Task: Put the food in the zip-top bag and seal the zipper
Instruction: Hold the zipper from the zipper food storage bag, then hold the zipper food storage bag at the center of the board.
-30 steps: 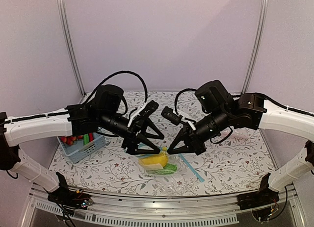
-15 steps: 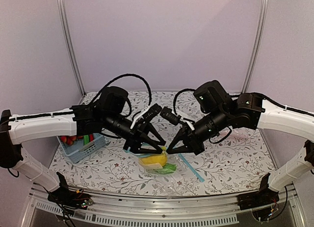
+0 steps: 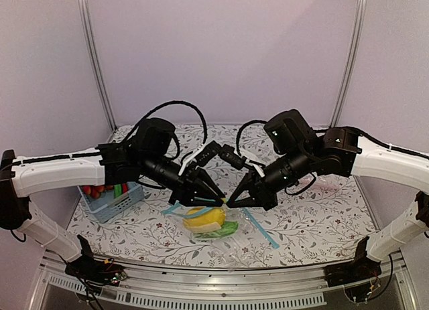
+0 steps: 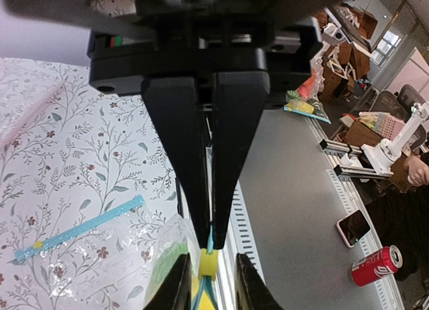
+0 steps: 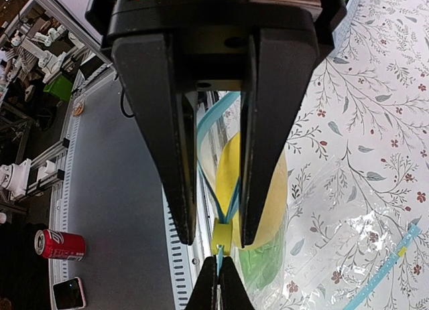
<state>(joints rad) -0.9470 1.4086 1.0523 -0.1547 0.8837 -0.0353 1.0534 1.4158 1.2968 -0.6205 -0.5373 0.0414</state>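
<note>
The zip-top bag (image 3: 216, 231) hangs low over the table between both arms, with the yellow food (image 3: 205, 218) and the green food (image 3: 229, 229) inside. Its zipper (image 3: 175, 207) runs leftward, with the two tracks parted. My right gripper (image 3: 232, 204) is shut on the zipper's closed end (image 4: 212, 242). My left gripper (image 3: 219, 201) straddles the parted tracks with its jaws a little apart. The yellow slider (image 5: 224, 240) sits just past its fingertips, untouched on either side. The yellow food (image 5: 275, 203) and the green food (image 5: 263, 266) show through the plastic.
A blue basket (image 3: 110, 201) with red berries and a green vegetable stands at the left. A larger clear bag's blue strip (image 3: 263, 231) lies right of the hanging bag. Another clear bag (image 3: 330, 183) lies at the far right. The slotted front rail (image 3: 214, 284) is close below.
My left gripper has stayed close to the right gripper's tips, and its jaws have narrowed from wide open. The zipper now stretches out to the left. The right arm has barely moved.
</note>
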